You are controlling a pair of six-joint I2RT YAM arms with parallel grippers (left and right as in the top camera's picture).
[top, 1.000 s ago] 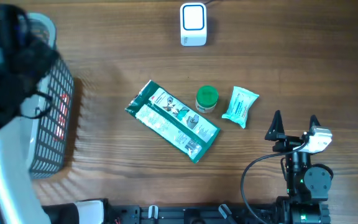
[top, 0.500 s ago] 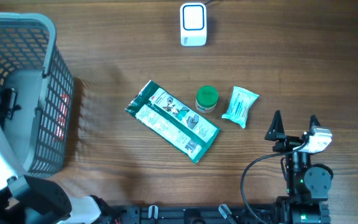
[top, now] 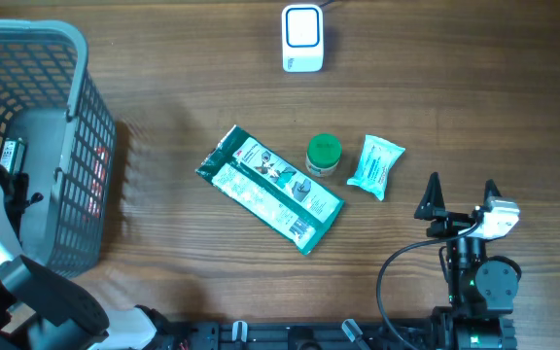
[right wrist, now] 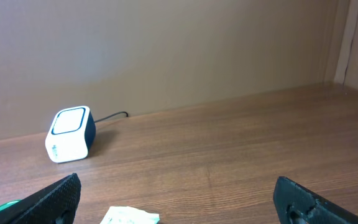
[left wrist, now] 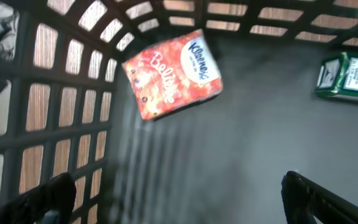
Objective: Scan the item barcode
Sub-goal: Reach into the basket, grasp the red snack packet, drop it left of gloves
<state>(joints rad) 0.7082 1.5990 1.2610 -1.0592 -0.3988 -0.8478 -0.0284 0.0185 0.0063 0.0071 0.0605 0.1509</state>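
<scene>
Left gripper (left wrist: pixel 179 199), jaws wide apart, hangs inside the dark basket (left wrist: pixel 67 124) above a red Kleenex pack (left wrist: pixel 173 74) at upper centre. Right gripper (top: pixel 461 192), lower right overhead, likewise gapes, empty.

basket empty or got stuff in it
Not empty. The left wrist view looks down into the basket and shows a red tissue pack and a green-edged packet lying inside.

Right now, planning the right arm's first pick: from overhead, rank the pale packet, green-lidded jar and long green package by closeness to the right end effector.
1. Pale packet, just left of the right end effector.
2. Green-lidded jar, further left.
3. Long green package, farthest left.
</scene>
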